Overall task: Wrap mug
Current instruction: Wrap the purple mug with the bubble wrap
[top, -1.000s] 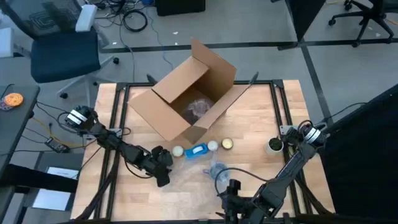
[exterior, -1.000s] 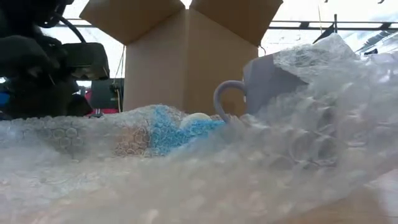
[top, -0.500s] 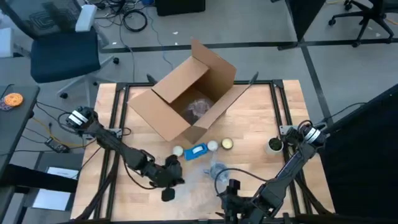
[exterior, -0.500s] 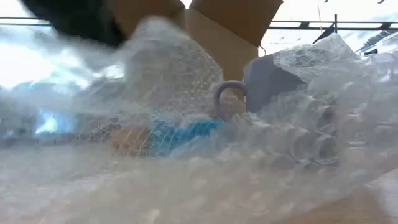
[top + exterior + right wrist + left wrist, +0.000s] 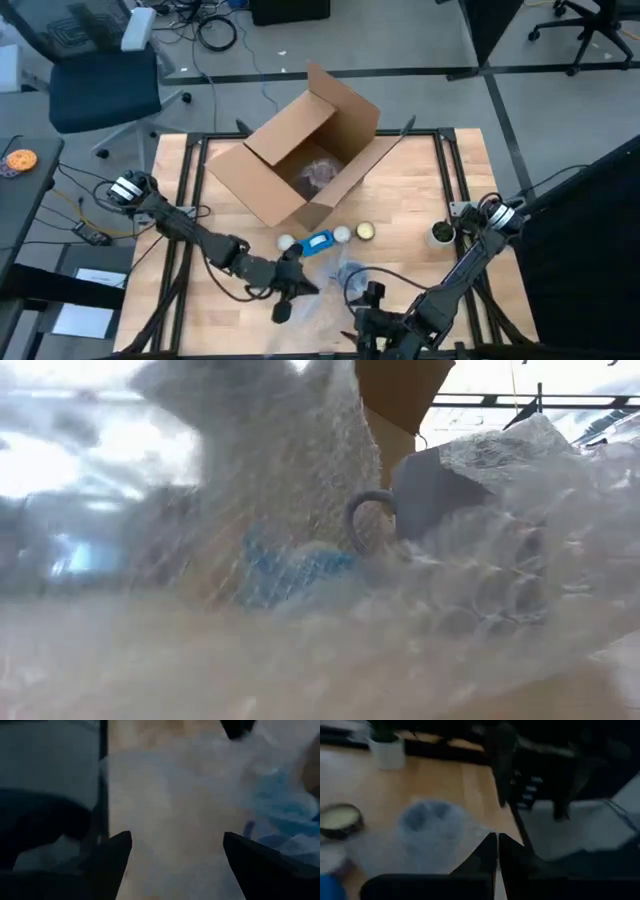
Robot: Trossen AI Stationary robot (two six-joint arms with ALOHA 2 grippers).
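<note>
Mug upright on the bubble wrap near the desk's front edge, handle toward the left arm. Left gripper, fingers pinched together on a lifted wrap corner, lies just beside the mug. Right gripper, fingers spread wide and empty, waits at the front edge.

One cardboard box, one mug, one sheet of bubble wrap, one blue item, one small white pot, three small round objects and two arms.
</note>
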